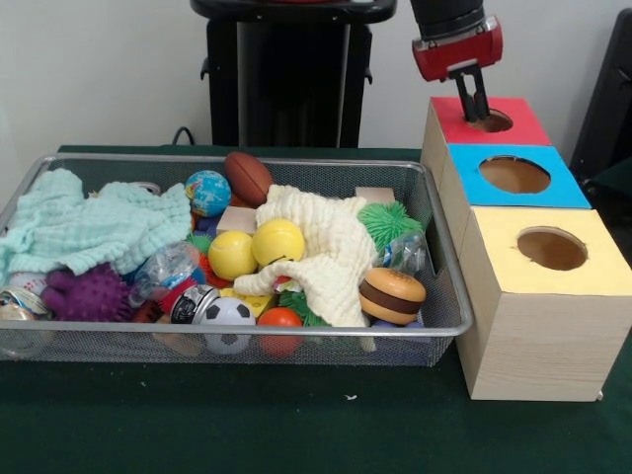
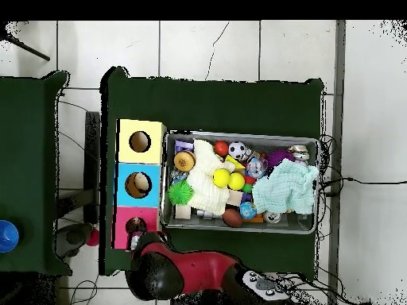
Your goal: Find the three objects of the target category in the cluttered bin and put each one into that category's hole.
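The silver wire-mesh bin (image 1: pixel 247 161) lies on the green table, full of toys and cloths; it also shows in the overhead view (image 2: pixel 238 135). No plush animal shows in it; any are hidden or out of view. The red-faced hole (image 1: pixel 491 121) is on the farthest wooden box, at the right, and shows in the overhead view (image 2: pixel 135 225). My gripper (image 1: pixel 476 109) is tilted, with its fingertips at that hole's rim. Its fingers are close together and nothing shows between them. The red arm (image 2: pixel 171 266) reaches over that box.
The blue-faced hole (image 1: pixel 513 175) and the yellow-faced hole (image 1: pixel 551 249) are on the nearer boxes. The bin holds a toy burger (image 1: pixel 391 295), a purple spiky ball (image 1: pixel 89 293), a cream cloth (image 1: pixel 326 242), a mint cloth (image 1: pixel 89 227), a football (image 1: pixel 248 177) and several balls.
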